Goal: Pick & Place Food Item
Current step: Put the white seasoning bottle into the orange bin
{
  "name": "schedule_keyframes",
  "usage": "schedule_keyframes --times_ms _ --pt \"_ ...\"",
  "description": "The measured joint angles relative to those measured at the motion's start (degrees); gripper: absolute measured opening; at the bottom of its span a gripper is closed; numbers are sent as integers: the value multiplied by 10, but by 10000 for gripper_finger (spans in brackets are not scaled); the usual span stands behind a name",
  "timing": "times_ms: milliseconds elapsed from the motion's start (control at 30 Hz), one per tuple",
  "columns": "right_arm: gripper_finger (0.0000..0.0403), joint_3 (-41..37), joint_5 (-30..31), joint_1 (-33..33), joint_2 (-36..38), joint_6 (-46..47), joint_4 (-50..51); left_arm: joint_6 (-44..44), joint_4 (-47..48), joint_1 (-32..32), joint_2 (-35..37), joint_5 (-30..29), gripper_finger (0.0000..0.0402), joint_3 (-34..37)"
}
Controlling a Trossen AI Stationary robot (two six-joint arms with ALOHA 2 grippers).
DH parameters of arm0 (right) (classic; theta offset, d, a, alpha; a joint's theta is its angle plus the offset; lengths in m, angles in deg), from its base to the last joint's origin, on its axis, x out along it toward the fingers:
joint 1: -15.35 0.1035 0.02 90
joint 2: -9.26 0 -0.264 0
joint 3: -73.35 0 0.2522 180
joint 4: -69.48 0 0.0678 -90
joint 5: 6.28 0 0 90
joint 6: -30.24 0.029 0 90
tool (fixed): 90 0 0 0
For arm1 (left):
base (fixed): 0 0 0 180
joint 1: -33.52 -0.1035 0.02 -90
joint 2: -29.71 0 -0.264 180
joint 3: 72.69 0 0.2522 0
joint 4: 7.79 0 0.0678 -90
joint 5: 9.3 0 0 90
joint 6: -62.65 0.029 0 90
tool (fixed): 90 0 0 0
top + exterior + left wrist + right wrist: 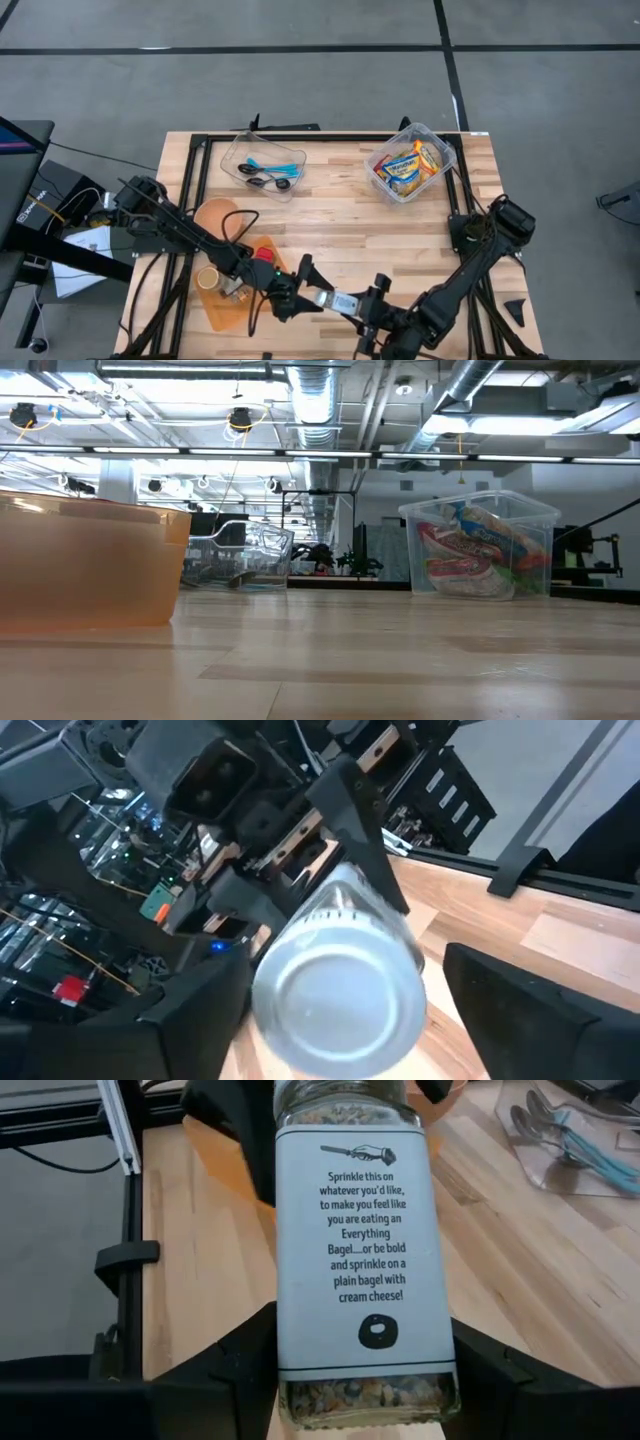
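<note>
A glass seasoning jar [365,1250] with a white printed label and a silver lid [340,995] hangs near the table's front edge, between my two grippers [332,298]. My right gripper [365,1400] is shut on its bottom end. My left gripper [345,1020] is open, one finger on each side of the lid end. A strip of table shows between one finger [500,1000] and the lid. Neither arm shows in the low view. My right gripper pinches the jar's bottom end [300,1380] between its two fingers, one on each side of the label's lower part. The fingers come from the table's right, slanting slightly down, and lie along the jar. The jar sticks out ahead of them, lid toward my left gripper, clear of the table.
An orange bin [215,215] at the front left holds a can [208,278] and a red-capped item [263,255]. A clear tub of snack packs [410,165] stands at the back right. Another clear tub with utensils [265,165] is at the back left.
</note>
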Motion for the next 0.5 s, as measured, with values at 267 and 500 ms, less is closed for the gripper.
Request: schedule_keyframes --times_ms 267,500 --pt "203 0 1 4 0 10 2 15 7 0 0 -12 265 0" --pt "203 0 -3 2 0 11 1 28 13 0 0 -11 201 1"
